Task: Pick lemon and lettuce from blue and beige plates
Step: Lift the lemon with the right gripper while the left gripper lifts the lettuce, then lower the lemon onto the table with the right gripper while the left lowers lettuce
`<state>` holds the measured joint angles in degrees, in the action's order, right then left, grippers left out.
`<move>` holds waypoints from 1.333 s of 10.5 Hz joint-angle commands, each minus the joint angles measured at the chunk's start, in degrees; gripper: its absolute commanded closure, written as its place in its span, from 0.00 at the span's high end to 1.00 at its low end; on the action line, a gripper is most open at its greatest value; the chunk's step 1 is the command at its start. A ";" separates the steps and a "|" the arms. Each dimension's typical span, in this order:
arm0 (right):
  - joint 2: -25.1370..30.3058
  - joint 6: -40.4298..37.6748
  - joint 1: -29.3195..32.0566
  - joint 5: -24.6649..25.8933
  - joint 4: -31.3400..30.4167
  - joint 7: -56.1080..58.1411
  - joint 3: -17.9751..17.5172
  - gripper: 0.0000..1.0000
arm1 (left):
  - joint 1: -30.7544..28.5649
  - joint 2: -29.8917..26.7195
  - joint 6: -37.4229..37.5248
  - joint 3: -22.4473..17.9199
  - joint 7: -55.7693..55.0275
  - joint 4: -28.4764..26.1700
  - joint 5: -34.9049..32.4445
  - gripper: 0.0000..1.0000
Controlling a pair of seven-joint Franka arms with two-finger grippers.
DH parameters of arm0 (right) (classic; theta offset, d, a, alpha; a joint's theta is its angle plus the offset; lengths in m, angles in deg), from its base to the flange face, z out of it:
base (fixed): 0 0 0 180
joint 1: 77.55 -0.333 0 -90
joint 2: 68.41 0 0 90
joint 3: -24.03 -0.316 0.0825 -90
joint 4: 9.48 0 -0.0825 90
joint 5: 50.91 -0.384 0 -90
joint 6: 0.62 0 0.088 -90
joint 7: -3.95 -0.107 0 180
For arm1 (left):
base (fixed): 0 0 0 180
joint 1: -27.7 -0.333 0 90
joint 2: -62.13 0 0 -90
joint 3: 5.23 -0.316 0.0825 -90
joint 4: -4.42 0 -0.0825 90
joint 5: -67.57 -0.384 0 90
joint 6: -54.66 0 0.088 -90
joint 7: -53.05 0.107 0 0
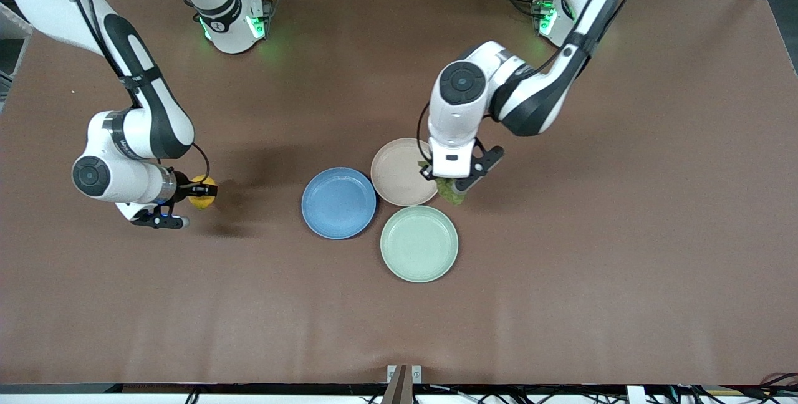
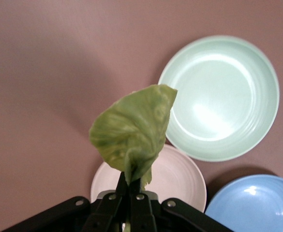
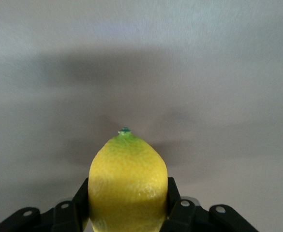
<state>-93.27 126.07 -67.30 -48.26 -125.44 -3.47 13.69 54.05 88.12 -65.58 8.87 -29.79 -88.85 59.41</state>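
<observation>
My left gripper (image 1: 450, 183) is shut on the lettuce (image 1: 451, 192), a crinkled green leaf, and holds it up over the beige plate's (image 1: 399, 170) rim, on the side toward the left arm's end. In the left wrist view the lettuce (image 2: 134, 128) stands up from the shut gripper (image 2: 131, 186) above the beige plate (image 2: 175, 176). My right gripper (image 1: 206, 191) is shut on the lemon (image 1: 201, 201) over bare table toward the right arm's end. The lemon (image 3: 127, 181) fills the right gripper (image 3: 127, 198). The blue plate (image 1: 338, 202) holds nothing and also shows in the left wrist view (image 2: 255, 205).
A pale mint-green plate (image 1: 419, 243) lies nearer the front camera, touching the beige plate; it also shows in the left wrist view (image 2: 218, 96). The brown table (image 1: 592, 235) stretches wide round the plates.
</observation>
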 commanded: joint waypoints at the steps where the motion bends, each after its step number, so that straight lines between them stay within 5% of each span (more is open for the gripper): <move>1: 0.34 1.53 0.74 0.60 -1.99 0.57 0.15 0.00 | -5.40 -4.00 2.72 0.30 10.98 -1.48 -1.15 0.00; 3: -0.79 1.54 0.57 0.60 -2.08 0.57 0.50 0.08 | -10.50 -5.24 4.57 0.30 22.05 -1.48 -1.06 0.00; 4: -0.89 1.45 0.57 0.60 -1.99 0.57 0.59 0.25 | -13.31 -5.51 5.10 0.39 27.32 -1.57 -1.06 0.00; 5: -0.89 1.36 0.57 0.60 -1.91 0.57 0.76 0.70 | -15.86 -5.51 5.19 0.48 32.42 -1.57 -0.80 0.00; 6: -0.89 1.01 0.65 0.60 -1.73 0.57 0.76 1.00 | -18.23 -4.99 5.19 0.39 37.52 -1.65 -0.62 0.00; 8: -0.02 -0.38 -0.04 0.95 -0.60 0.65 0.76 1.00 | -22.72 -2.36 5.19 0.39 47.02 -1.92 -0.62 0.00; 11: 0.52 -19.23 -0.40 0.95 12.81 0.57 0.41 1.00 | -25.64 3.88 4.06 -0.13 53.21 -1.57 -2.45 0.00; 14: 2.79 -29.73 -2.24 0.51 23.73 0.39 -0.64 1.00 | -29.59 7.84 0.38 -0.31 59.62 -1.57 -5.19 0.00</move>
<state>-92.05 100.29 -68.15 -48.25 -105.78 -3.12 13.46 25.83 94.66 -63.75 8.16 27.05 -91.14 55.71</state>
